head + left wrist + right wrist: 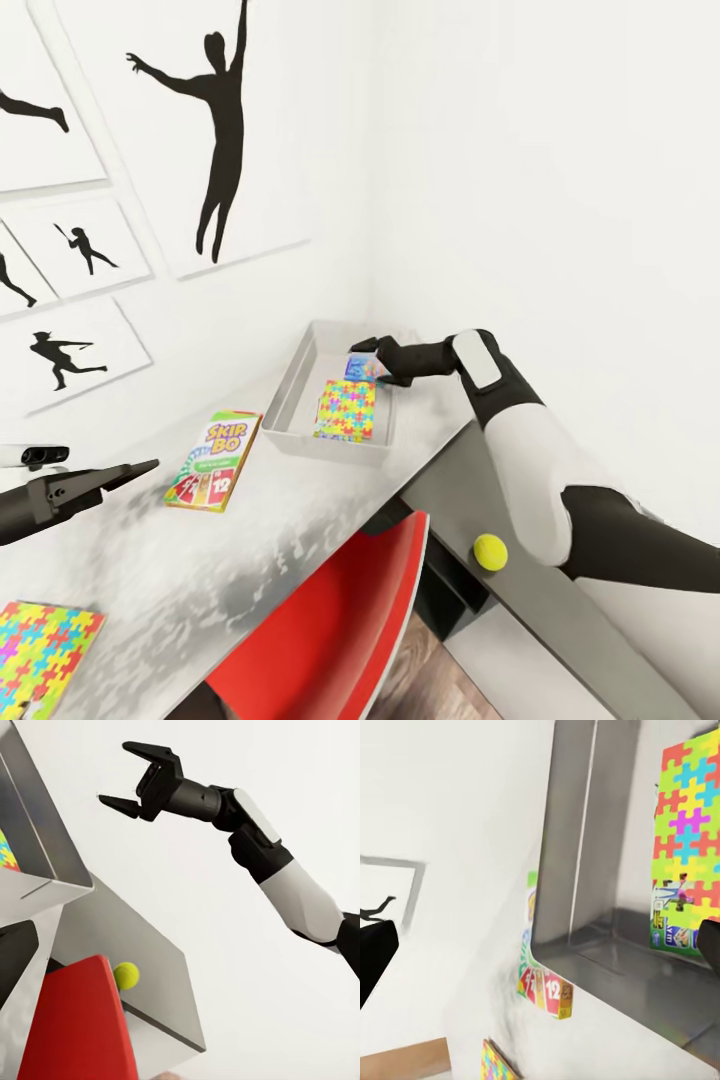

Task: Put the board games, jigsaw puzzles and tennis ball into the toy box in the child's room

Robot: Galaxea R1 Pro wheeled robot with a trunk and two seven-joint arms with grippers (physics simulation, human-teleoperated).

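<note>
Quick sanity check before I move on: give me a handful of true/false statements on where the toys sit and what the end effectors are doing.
1. A jigsaw puzzle lies inside the toy box. True.
2. The Skip-Bo game is in the toy box. False: it lies on the table, beside the box.
3. The right end effector is open and holds nothing. True.
4. The tennis ball sits on the white tabletop. False: it rests on a lower grey surface off the table's edge, near the red chair.
5. A second jigsaw puzzle lies on the table outside the box. True.
</note>
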